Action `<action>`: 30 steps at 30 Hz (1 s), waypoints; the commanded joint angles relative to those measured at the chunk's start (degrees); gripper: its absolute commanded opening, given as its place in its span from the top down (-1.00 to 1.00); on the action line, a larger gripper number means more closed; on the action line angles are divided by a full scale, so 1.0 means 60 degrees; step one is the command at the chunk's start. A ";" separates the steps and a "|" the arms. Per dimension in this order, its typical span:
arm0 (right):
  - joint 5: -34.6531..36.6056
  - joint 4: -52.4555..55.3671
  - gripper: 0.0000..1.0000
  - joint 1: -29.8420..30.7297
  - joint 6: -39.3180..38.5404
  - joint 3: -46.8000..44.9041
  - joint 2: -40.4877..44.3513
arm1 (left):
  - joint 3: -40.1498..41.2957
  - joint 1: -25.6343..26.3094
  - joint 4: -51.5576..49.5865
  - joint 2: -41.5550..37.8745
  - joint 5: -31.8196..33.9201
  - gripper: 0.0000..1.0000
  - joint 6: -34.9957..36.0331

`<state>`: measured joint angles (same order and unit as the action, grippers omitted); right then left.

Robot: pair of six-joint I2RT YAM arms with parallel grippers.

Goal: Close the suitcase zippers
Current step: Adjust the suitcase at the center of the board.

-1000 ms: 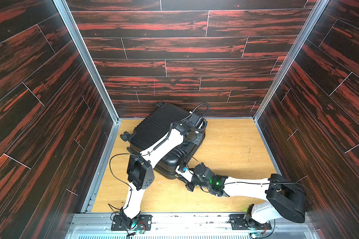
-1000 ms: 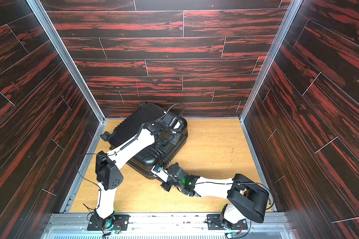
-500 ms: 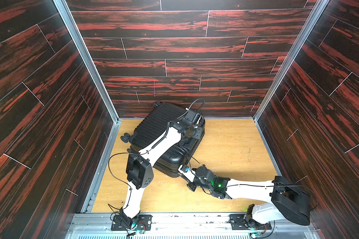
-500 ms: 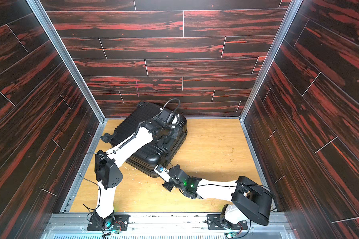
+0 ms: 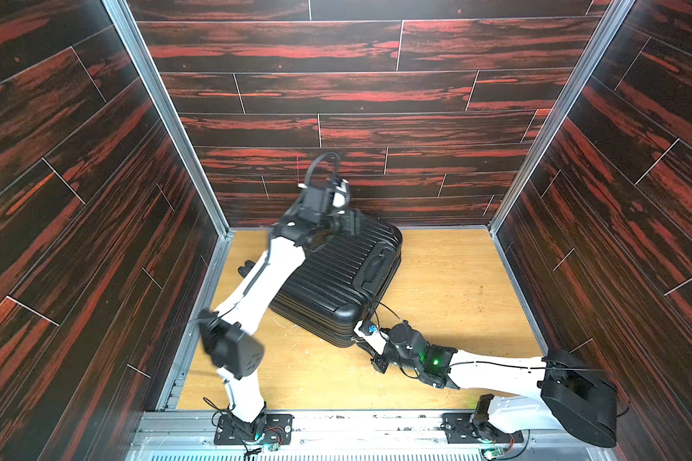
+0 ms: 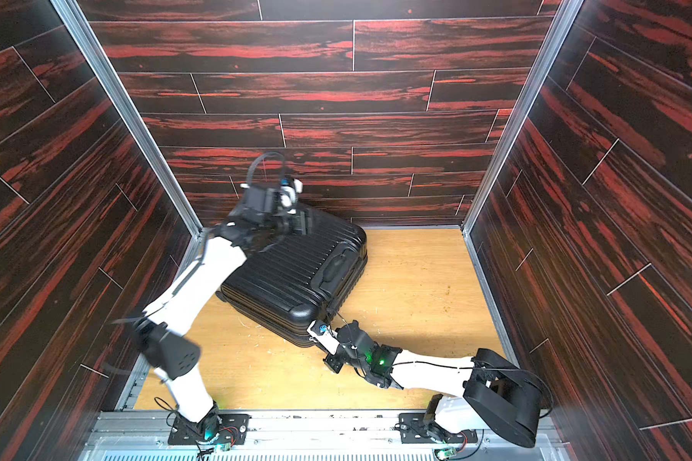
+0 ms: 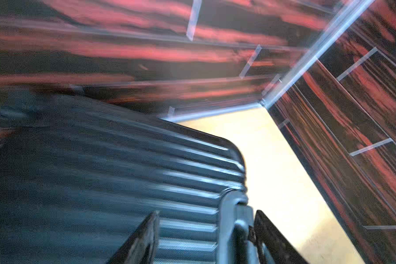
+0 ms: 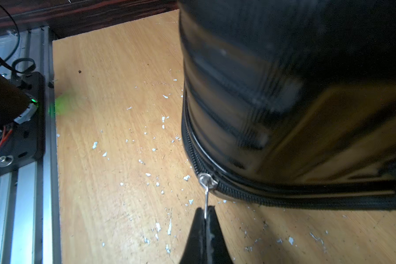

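Suitcase (image 5: 336, 279) shells together, seemingly closed; interior hidden.

Just the booth: pale wooden floor (image 5: 456, 287) boxed in by dark, red-streaked plank walls (image 5: 336, 92).
The walls run round three sides, and silvery metal posts (image 5: 164, 115) stand in both back corners in both top views. A grey metal rail (image 5: 376, 429) runs along the front edge of the floor. The floor's kinda messy. In the right wrist view there are little white flecks (image 8: 148, 174) scattered all over it, a few tiny dark crumbs (image 8: 79, 71), and a blurry green glow (image 8: 64, 104) right by the rail. There are some faint greenish specks (image 5: 473, 285) toward the right-hand wall too.
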<state>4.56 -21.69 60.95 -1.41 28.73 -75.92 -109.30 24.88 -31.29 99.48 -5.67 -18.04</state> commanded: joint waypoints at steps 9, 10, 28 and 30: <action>-0.0156 -0.0120 1.00 -0.0210 0.0060 -0.0107 0.0416 | 0.2408 -0.3210 -0.1432 -0.1631 0.3045 -0.11 0.0410; -0.0145 -0.0091 1.00 -0.0215 0.0055 -0.0094 0.0410 | 0.2551 -0.3391 -0.1540 -0.1613 0.3107 -0.08 0.0443; -0.0101 0.0301 1.00 -0.0734 0.0082 -0.0072 0.0625 | 0.2281 -0.4426 -0.3537 0.0461 0.2549 0.45 0.1522; -0.0073 0.0374 1.00 -0.0846 0.0098 -0.0072 0.0665 | 0.2191 -0.4424 -0.4147 0.0561 0.2378 0.55 0.1689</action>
<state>2.46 -18.39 57.21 -1.13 28.58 -74.00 -94.76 -1.65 -47.70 101.60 10.11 -10.11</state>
